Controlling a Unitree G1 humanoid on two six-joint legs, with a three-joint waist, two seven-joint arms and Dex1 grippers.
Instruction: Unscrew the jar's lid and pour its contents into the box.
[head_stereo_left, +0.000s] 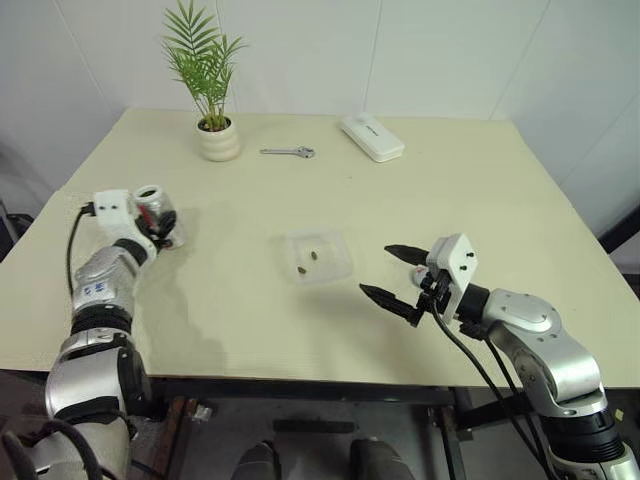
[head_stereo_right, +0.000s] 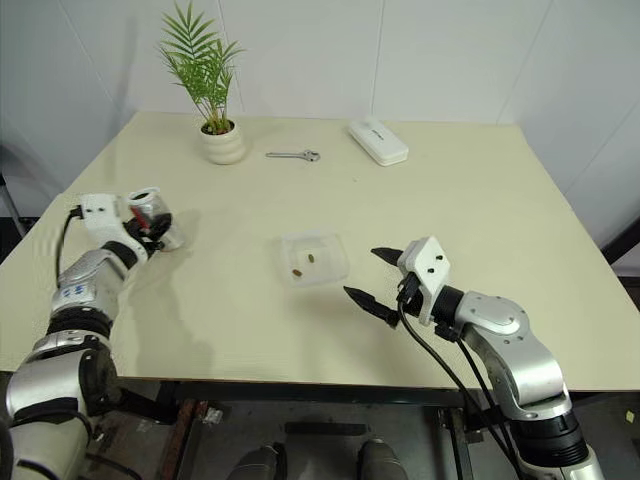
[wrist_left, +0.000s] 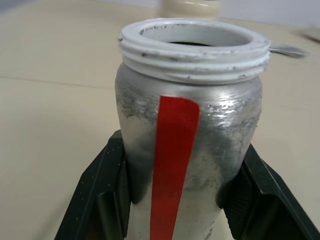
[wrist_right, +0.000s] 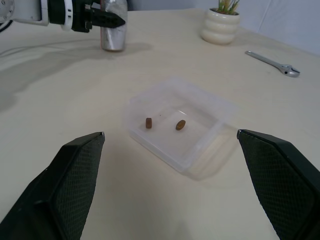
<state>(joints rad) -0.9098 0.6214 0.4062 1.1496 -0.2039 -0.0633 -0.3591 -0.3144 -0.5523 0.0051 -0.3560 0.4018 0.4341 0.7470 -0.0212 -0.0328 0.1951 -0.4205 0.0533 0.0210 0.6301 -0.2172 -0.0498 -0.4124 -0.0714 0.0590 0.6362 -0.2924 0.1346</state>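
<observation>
Two brown contents (wrist_right: 164, 123) in box (head_stereo_left: 339, 262) mid-table (head_stereo_left: 500, 200)
Left end effector (wrist_left: 180, 200) clamped on upright lidless jar (wrist_left: 190, 125); right end effector (head_stereo_left: 392, 273) spread wide beside box, empty

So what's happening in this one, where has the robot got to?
The left gripper is shut on the jar, which stands upright on the table with its lid off and its threaded mouth open. Two small brownish pieces already lie in the clear box at the table's middle. The right gripper hovers beside the box, jaws wide open and holding nothing.
</observation>
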